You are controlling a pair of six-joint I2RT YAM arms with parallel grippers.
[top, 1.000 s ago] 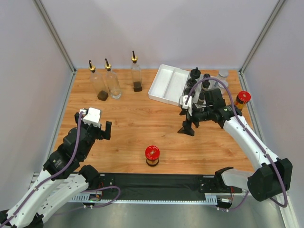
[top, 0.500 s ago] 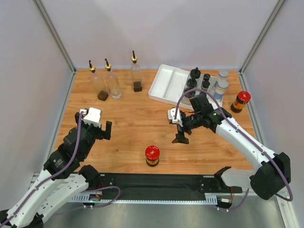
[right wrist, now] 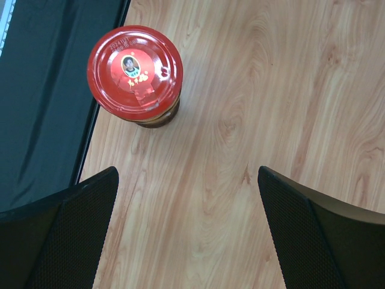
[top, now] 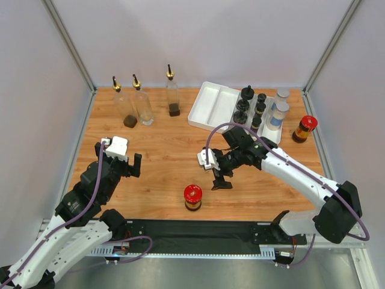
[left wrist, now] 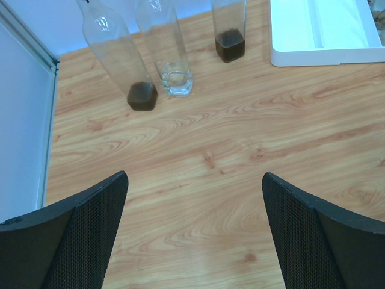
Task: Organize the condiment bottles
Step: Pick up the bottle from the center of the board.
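A red-lidded dark jar [top: 192, 197] stands alone near the front edge; in the right wrist view it [right wrist: 135, 72] sits ahead and left of the fingers. My right gripper [top: 220, 179] is open and empty, a short way right of it. A second red-lidded jar [top: 305, 128] stands at the right. Three tall clear pourer bottles [top: 143, 102] stand at the back left, also in the left wrist view [left wrist: 171, 48]. Black-capped jars [top: 245, 103] and silver-lidded shakers [top: 278, 113] stand in the right part of the tray. My left gripper [top: 133, 165] is open and empty at the left.
The white divided tray [top: 212, 107] lies at the back right, its corner in the left wrist view [left wrist: 319, 36]. A black mat [top: 198, 230] runs along the front edge, close to the near jar. Grey walls enclose the table on three sides.
My right arm has swung from beside the tray toward the front and left, bringing its open gripper near the lone red-lidded jar. The left arm has not moved.
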